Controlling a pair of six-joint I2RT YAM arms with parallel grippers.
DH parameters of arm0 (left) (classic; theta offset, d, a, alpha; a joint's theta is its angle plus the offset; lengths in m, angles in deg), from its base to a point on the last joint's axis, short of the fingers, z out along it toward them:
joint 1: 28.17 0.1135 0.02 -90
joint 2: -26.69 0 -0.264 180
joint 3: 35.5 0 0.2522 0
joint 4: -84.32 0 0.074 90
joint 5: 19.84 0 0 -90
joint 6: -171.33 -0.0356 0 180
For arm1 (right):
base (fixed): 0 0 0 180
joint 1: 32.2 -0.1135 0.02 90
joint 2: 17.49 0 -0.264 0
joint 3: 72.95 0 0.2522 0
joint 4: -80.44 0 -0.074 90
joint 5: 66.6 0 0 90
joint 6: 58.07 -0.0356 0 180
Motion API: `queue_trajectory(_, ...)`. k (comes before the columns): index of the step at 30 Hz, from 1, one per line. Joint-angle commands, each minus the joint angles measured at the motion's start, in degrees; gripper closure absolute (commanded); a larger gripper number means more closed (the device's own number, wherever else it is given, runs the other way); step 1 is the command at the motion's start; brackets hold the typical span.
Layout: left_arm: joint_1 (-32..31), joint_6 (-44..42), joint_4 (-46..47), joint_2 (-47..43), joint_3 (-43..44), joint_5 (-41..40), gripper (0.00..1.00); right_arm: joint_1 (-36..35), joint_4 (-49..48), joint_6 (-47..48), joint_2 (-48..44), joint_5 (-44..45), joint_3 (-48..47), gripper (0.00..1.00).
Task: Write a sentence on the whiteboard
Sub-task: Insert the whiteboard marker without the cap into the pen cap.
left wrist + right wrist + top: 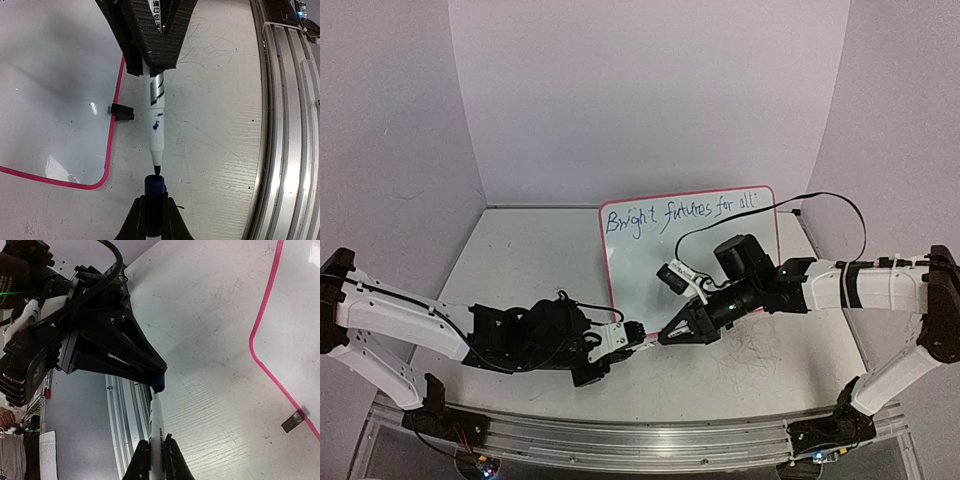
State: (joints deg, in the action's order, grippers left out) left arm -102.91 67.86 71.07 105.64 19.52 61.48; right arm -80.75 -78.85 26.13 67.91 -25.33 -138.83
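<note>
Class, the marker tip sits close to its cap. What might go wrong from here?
1. The tip of the marker sits just short of the cap held by the left gripper; slight misalignment could smear ink on the rim.
2. Pushing them together might slide the marker back through the right gripper.

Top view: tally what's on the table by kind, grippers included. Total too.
whiteboard: 1
marker: 1
cap: 1
grippers: 2 (left gripper shut on the cap, right gripper shut on the marker)
Total: 5
</note>
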Motion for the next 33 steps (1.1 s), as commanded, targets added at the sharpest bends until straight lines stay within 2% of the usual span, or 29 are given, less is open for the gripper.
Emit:
queue_trajectory(1, -0.3, 0.3, 1.4, -0.1, 2.9, 0.9, 1.0, -0.3, -1.7, 0.4, 0.6, 0.5, -2.3, 1.0)
queue_trajectory(23, -0.6, -0.4, 1.9, -0.1, 4.0, 1.9, 1.0, -1.8, -3.9, -1.1, 3.3, -0.3, -3.3, 1.0)
queue_trajectory(33, -1.1, -2.1, 2.5, -0.3, 7.1, -1.7, 1.0, -2.0, -4.0, -2.6, 5.1, -2.4, -4.7, 1.0)
